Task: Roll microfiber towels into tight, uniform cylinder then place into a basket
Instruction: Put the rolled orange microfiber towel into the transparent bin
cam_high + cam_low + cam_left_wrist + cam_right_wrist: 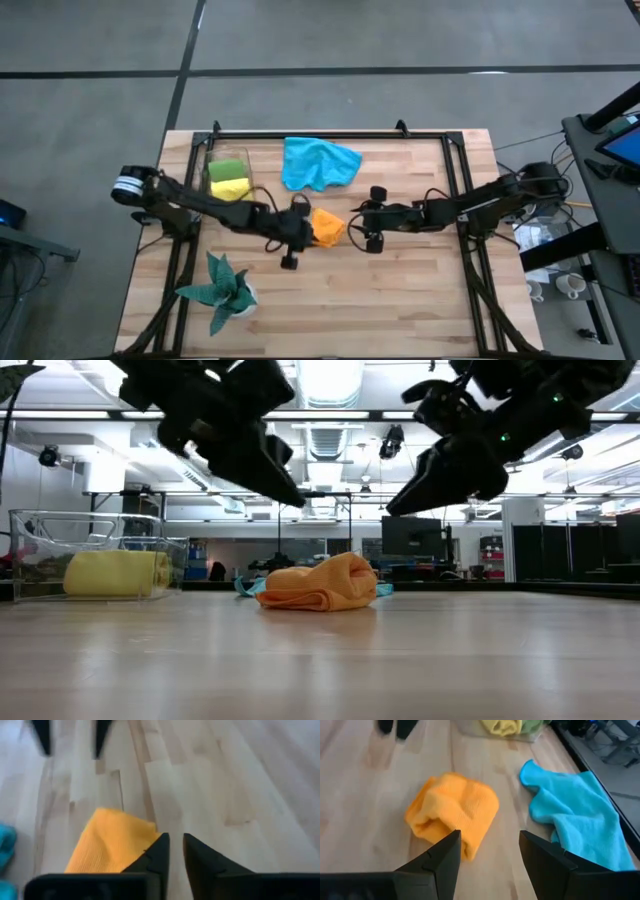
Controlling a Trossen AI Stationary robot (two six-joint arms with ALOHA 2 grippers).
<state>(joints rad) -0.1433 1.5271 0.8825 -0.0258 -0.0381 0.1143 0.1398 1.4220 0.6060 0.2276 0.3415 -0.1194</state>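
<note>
The orange towel (327, 228) is lying loosely rolled on the wooden table (400, 300), in the middle between the two grippers, and in the low view both of them are hanging above it without touching it. The left gripper (172, 840) is sitting just beside one side of this towel with its fingers only a narrow gap apart and holding nothing, while the right gripper (487, 842) is facing it from the other side with its jaws standing wide apart and empty. The blue towel (318, 163) is lying crumpled near the far edge, and the yellow towel (230, 188) and the lime green towel (228, 169) are resting inside the clear basket (209, 160) at the left.
</note>
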